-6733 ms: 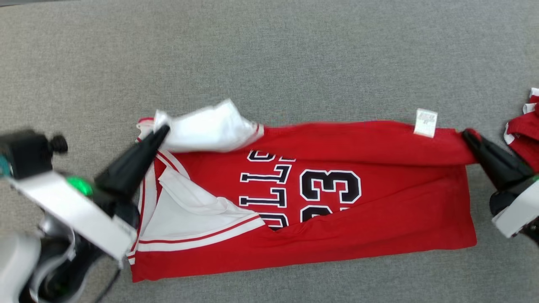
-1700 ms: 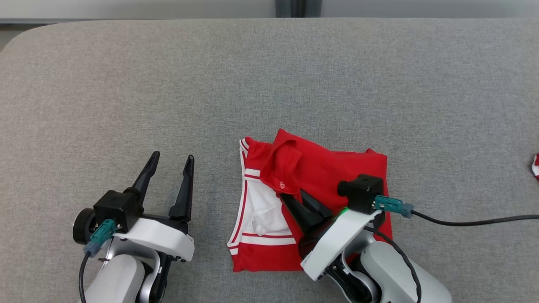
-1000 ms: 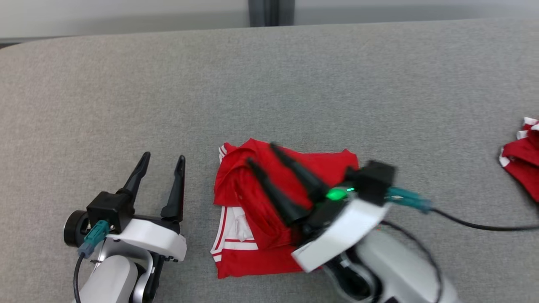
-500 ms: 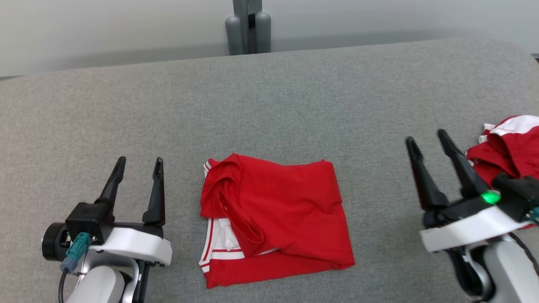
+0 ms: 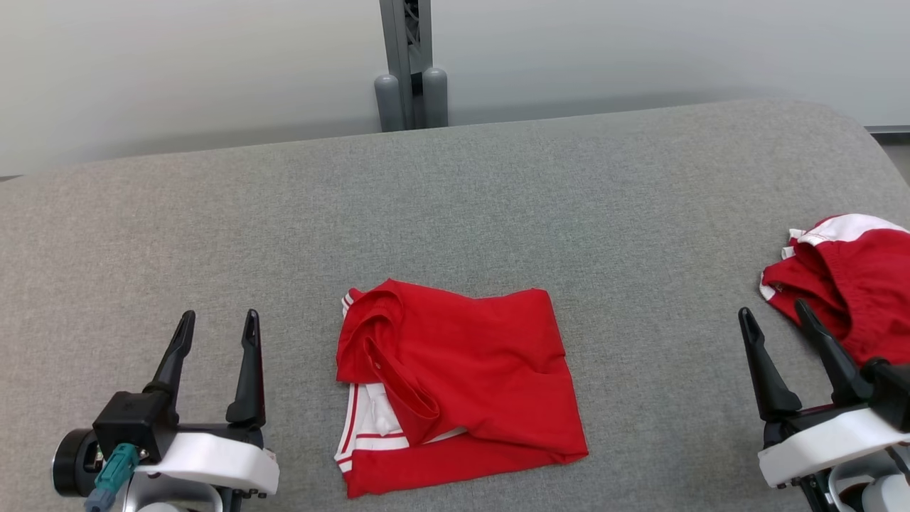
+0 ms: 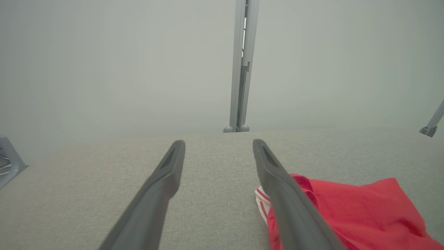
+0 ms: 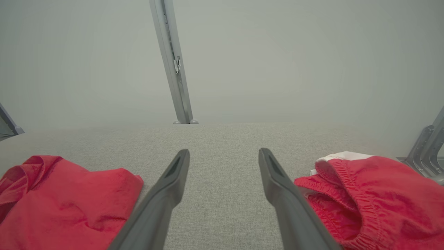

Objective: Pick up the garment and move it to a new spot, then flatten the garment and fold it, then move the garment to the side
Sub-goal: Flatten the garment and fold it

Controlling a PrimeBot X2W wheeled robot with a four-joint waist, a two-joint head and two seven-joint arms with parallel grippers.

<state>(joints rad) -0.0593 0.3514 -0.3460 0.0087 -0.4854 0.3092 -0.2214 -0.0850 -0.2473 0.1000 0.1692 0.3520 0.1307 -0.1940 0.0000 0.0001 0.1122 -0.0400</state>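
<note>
Your right gripper (image 5: 771, 307) has drawn off the folded red fabric jersey (image 5: 455, 377) — like your left gripper (image 5: 220, 313), it sits beside the jersey, jaws spread, empty; sideways move remains.

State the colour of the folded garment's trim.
The folded garment has white trim with red stripes; head view shows it best.

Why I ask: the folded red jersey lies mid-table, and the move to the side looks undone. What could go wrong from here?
1. The folded jersey has a top layer sitting loose and bunched at its left edge; pinching that layer alone would likely pull the fold open.
2. A second red garment lies beside the open right hand; moving the jersey that way could tangle the two.
</note>
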